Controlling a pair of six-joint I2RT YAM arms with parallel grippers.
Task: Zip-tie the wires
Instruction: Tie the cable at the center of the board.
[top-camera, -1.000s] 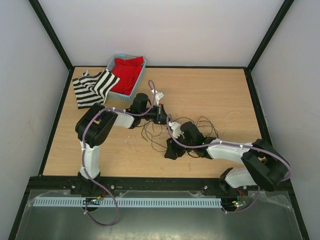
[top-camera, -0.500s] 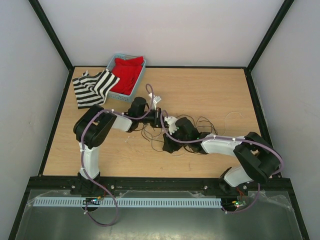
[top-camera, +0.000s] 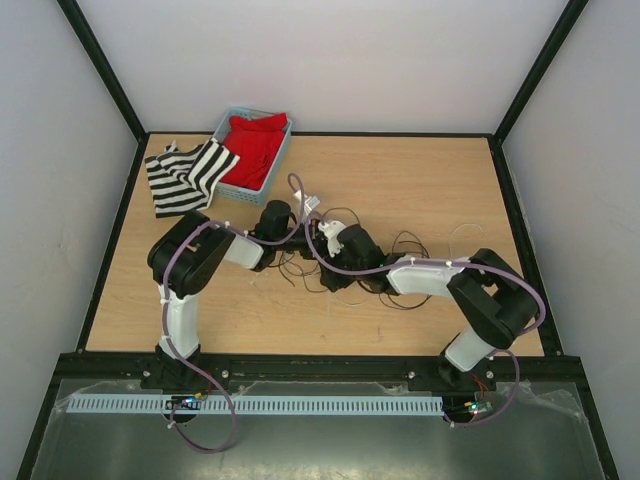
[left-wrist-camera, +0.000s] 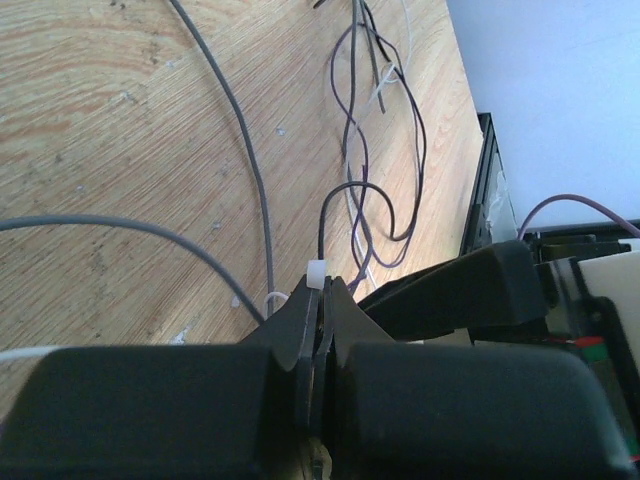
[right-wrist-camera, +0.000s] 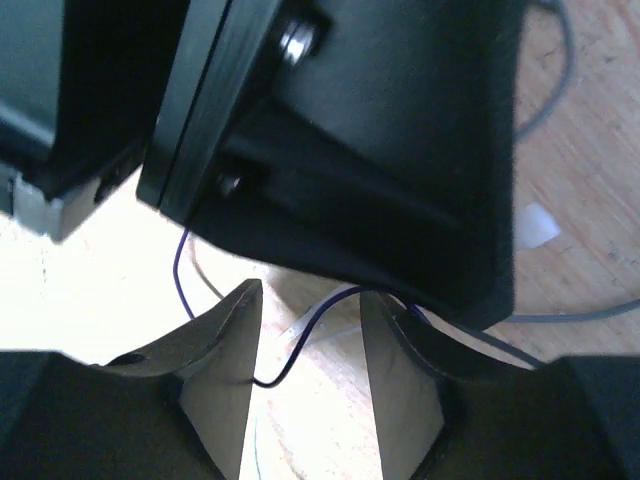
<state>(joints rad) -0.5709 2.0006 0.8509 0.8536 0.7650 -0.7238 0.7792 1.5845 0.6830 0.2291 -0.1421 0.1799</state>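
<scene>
Mid bench (top-camera: 430, 180), top view: both my hands sit close together, near the frame's middle.

Left hand (left-wrist-camera: 318, 300): clamped tight, tips together. A small white nub of the zip tie (left-wrist-camera: 316, 271) sticks out from between the tips. A thin white loop shows just left of it, low against the wood. I cannot tell how far the rest of the strip runs.

Right hand (right-wrist-camera: 305, 330): fingers (right-wrist-camera: 228, 350) apart at a middling width, gripping nothing. One dark strand of the wires (left-wrist-camera: 352, 150) crosses the gap. A pale strip lies on the wood behind it; tie or pale wire, I cannot tell. The black body of my left hand fills the upper part of that view, right in front of the fingers.

Wires: loose loops on the bench, dark purple-black with pale ones among them, running to the upper middle of the left wrist view. A thicker grey strand arcs across its left half. From above, the loops spread around the hands and off to their right.

Upper left of the bench: basket (top-camera: 280, 158), blue, with a red cloth (top-camera: 255, 145) in it. A striped cloth (top-camera: 185, 175) touches its left side.
</scene>
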